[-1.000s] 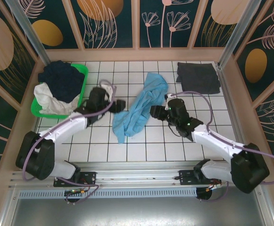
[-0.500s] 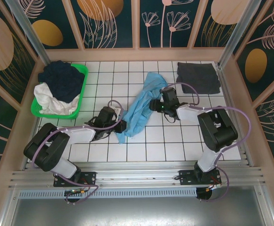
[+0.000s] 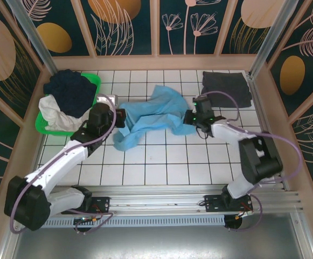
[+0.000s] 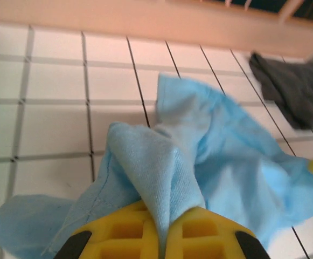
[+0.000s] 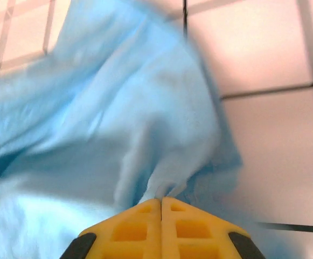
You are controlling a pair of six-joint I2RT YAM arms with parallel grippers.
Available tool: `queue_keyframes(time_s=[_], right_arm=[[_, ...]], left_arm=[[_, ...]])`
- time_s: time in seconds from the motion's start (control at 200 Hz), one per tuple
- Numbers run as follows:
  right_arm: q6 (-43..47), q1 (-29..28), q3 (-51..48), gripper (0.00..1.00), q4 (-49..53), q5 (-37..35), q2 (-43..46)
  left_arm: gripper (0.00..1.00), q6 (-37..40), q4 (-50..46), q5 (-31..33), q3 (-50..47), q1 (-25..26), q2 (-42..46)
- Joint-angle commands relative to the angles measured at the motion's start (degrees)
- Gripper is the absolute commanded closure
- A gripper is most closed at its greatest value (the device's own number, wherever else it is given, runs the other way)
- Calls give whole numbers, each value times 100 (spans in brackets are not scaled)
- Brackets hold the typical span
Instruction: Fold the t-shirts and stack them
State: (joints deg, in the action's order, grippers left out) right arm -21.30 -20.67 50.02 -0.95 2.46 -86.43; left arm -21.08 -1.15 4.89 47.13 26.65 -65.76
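The light blue t-shirt (image 3: pixel 151 116) hangs bunched and stretched sideways over the middle of the tiled table. My left gripper (image 3: pixel 122 116) is shut on its left end; in the left wrist view the yellow jaws (image 4: pixel 161 216) pinch a ridge of blue cloth (image 4: pixel 199 162). Shut on the shirt's right end is my right gripper (image 3: pixel 188 124); its jaws (image 5: pixel 160 200) meet on a small tuft of cloth (image 5: pixel 118 118). The dark grey t-shirt (image 3: pixel 226 89) lies folded at the back right corner, also seen from the left wrist (image 4: pixel 296 91). No print shows on the blue shirt.
A green plastic basket (image 3: pixel 95 81) with dark navy and white clothes stands at the back left, close to my left arm. Wooden walls ring the table. Bare white tiles (image 3: pixel 161 162) lie in front of the shirt.
Both grippers have closed on the blue shirt. The left arm has swung back and left with its end, and the shirt now spreads sideways between the grippers instead of lying diagonally.
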Motion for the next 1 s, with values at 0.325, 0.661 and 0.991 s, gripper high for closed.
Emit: queue_keyframes(time_s=[0.325, 0.661, 0.991], right_arm=[[-146, 401, -955, 43, 625, -422, 972], [-471, 506, -1981, 36, 241, -307, 918], [-656, 509, -1888, 37, -294, -288, 357]], left_arm=[[1, 234, -924, 1049, 1325, -337, -2174], [2, -1455, -513, 1089, -1846, -323, 368], [3, -2004, -80, 1370, -1999, -332, -808]])
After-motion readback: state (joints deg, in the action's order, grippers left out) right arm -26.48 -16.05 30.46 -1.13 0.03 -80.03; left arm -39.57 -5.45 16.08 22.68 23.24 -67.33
